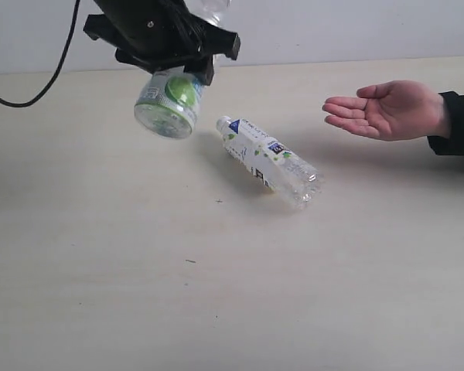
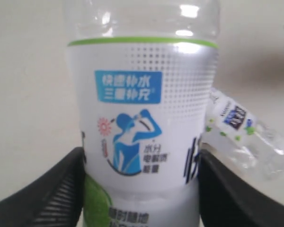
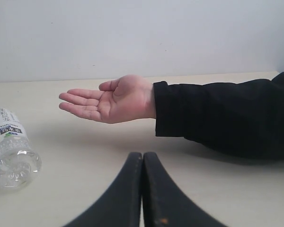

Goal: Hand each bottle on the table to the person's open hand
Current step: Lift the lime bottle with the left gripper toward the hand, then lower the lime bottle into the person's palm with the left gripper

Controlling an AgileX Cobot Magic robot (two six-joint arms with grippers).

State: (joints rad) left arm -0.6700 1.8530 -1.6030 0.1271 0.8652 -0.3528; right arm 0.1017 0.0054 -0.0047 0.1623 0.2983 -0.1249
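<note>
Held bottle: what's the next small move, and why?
Likely carry the held bottle across toward the open hand: the left fingers grip it off the table, the palm is empty, and the other bottle lies between them.

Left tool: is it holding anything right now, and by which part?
The left tool grips a green-and-white labelled bottle across its labelled body.
</note>
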